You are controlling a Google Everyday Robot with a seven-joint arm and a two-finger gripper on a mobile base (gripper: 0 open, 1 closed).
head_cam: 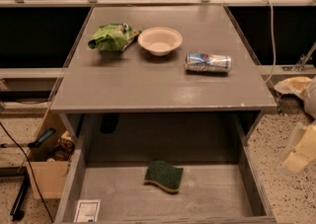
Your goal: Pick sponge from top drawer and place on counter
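Flat grey painted counter [148, 90]: rear left, crumpled green snack bag [112, 36]; just right of it, round cream bowl [160, 40]; further right and nearer the front, silver drink can [208, 62] lying on its side.

Open shallow grey wooden top drawer [123, 193], below and in front of the counter: near the middle, green-over-yellow rectangular sponge [163, 175]; front left corner, white label sticker [87, 210].

Pale robot hand [300, 150]: right of the drawer, outside it, well apart from the sponge.

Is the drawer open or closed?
Open: the top drawer is pulled out below the counter, with the sponge lying inside. The gripper hangs at the picture's right edge, outside it.
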